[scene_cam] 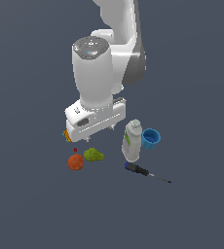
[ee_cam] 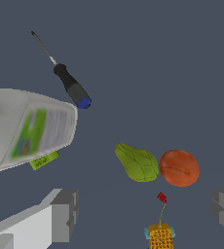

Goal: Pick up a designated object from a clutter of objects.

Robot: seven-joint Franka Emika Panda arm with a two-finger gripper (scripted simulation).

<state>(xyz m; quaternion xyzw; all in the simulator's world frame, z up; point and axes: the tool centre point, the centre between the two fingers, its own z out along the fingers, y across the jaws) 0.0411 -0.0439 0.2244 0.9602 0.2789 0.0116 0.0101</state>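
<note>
The designated object, an olive-green lumpy pear shape [scene_cam: 93,155] [ee_cam: 137,163], lies on the dark floor and touches or nearly touches an orange-red ball [scene_cam: 75,162] [ee_cam: 179,168]. My gripper [scene_cam: 100,134] [ee_cam: 145,214] hovers open just behind and above both. Its two grey fingers [ee_cam: 65,214] stand wide apart and hold nothing. A yellow-orange speckled bit [scene_cam: 66,136] [ee_cam: 160,237] sits below the hand, partly hidden by it in the exterior view. The green object is in full view in both views.
A white bottle [scene_cam: 132,141] [ee_cam: 31,129] stands to the exterior view's right of the green object, with a blue cup [scene_cam: 151,138] beside it. A blue-handled screwdriver [scene_cam: 145,172] [ee_cam: 70,85] lies in front of the bottle. A tiny red tip near the ball is joined by a thin stem to the yellow-orange speckled bit.
</note>
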